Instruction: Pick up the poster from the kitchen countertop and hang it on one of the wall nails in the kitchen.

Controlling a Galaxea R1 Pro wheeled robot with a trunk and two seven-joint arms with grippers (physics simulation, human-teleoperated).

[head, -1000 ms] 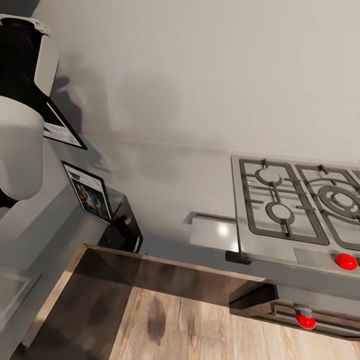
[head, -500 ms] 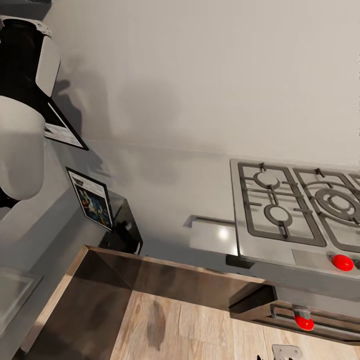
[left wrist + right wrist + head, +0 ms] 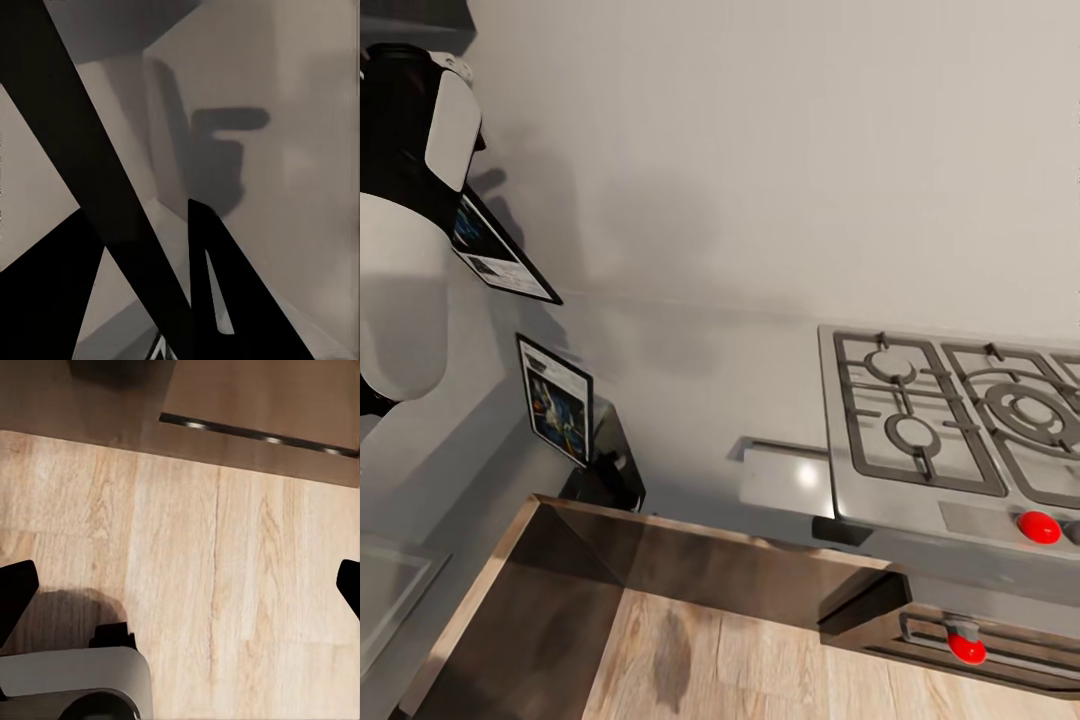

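You had the poster (image 3: 500, 255) pinched edge-on in the closed left gripper (image 3: 176, 300), raised above the kitchen countertop (image 3: 680, 400) beside the wall (image 3: 760, 150); the right gripper (image 3: 180, 592) hung wide and empty; you needed the frame kept flat to that wall.

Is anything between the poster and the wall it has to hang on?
Nothing visible: the poster, held up in the left gripper, sits beside bare wall. I cannot tell where the nail is.

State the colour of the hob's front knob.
Red: the hob knob shows best in the head view.
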